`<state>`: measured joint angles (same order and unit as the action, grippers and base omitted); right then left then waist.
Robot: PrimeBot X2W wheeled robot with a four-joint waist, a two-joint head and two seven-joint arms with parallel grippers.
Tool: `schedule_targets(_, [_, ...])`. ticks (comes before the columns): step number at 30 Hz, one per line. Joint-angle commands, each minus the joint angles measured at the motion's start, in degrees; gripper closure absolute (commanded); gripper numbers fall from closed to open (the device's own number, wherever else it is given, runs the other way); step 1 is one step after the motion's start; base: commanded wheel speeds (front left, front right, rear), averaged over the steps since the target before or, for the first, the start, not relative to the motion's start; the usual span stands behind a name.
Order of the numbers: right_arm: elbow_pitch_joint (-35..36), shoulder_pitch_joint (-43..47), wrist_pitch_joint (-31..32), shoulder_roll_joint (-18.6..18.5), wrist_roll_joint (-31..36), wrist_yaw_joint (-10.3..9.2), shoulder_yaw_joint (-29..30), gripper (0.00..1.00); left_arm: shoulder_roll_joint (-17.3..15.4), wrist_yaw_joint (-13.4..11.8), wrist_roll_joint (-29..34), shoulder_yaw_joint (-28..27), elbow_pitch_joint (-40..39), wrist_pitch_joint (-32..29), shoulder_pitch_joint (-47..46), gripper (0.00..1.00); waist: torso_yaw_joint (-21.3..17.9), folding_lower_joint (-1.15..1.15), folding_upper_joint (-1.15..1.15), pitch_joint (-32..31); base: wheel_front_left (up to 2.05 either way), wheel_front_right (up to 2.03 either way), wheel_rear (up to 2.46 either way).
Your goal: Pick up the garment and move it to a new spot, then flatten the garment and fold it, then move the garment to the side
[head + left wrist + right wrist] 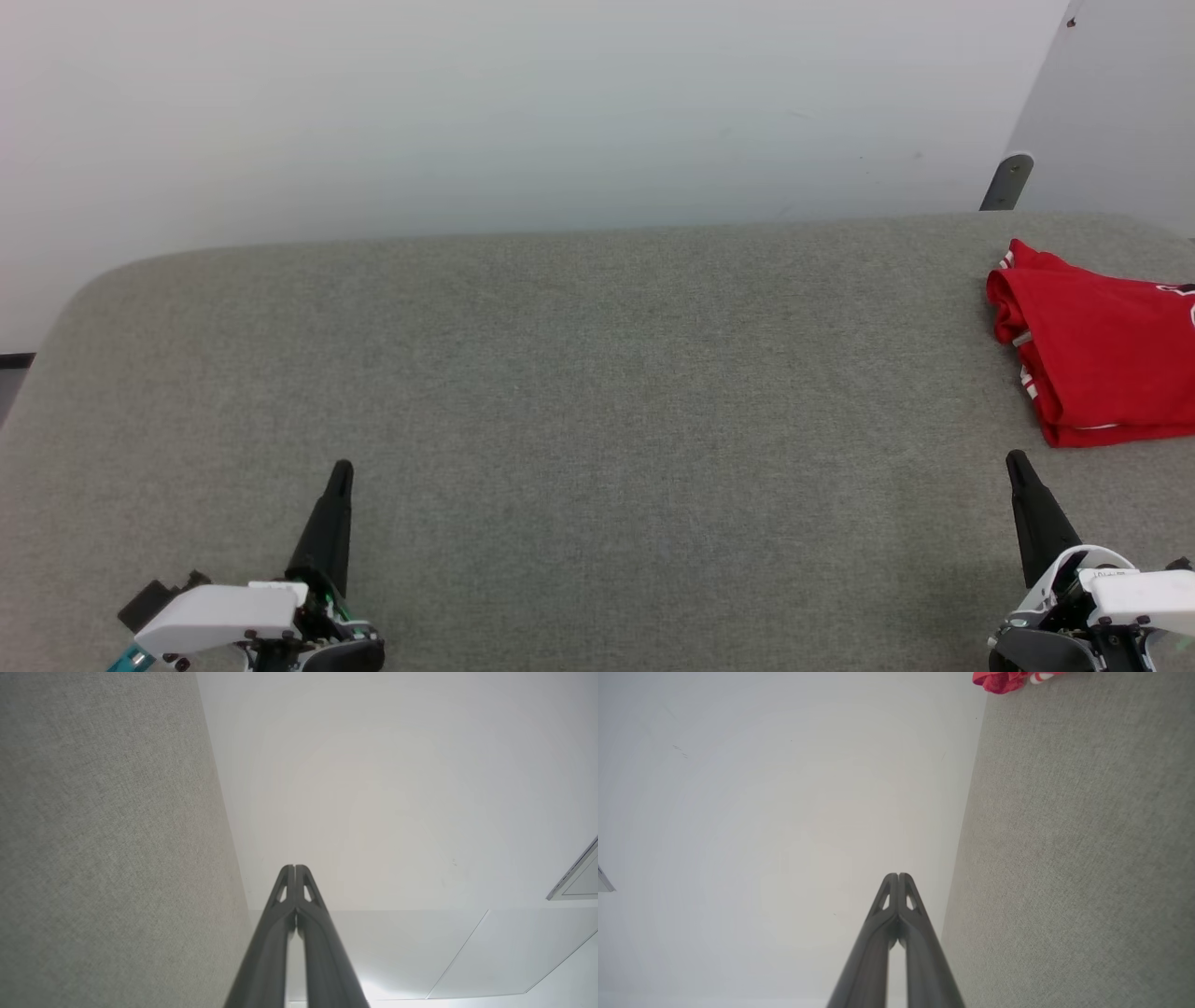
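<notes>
The folded red jersey garment (1102,359) with striped trim was seen lying at the grey fabric table's (597,392) right edge. The left gripper (341,469) and right gripper (1016,460) were pressed together, empty; the fold was judged best left undisturbed.

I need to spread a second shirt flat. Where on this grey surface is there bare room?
The grey surface is bare from its left edge across the middle, bordered by the white wall behind and the left gripper and right gripper in front. The right end is crowded: the folded red garment lies there, beyond the right gripper.
</notes>
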<state>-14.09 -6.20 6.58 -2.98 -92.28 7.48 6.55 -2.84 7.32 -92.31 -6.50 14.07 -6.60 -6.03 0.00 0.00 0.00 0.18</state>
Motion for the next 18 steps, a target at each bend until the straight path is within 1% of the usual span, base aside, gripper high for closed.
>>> schedule_targets(1, [0.1,-0.2,0.1,0.2,-0.2,0.02,0.0,1.00,0.0,0.3,-0.2,-0.1,0.0,-0.1,-0.5,1.00,0.0,0.00,0.00,0.0,0.00,0.00,0.00])
schedule_targets(18, [0.1,-0.2,0.1,0.2,-0.3,0.02,0.0,1.00,0.0,0.3,-0.2,-0.1,0.0,-0.1,-0.5,1.00,0.0,0.00,0.00,0.0,0.00,0.00,0.00])
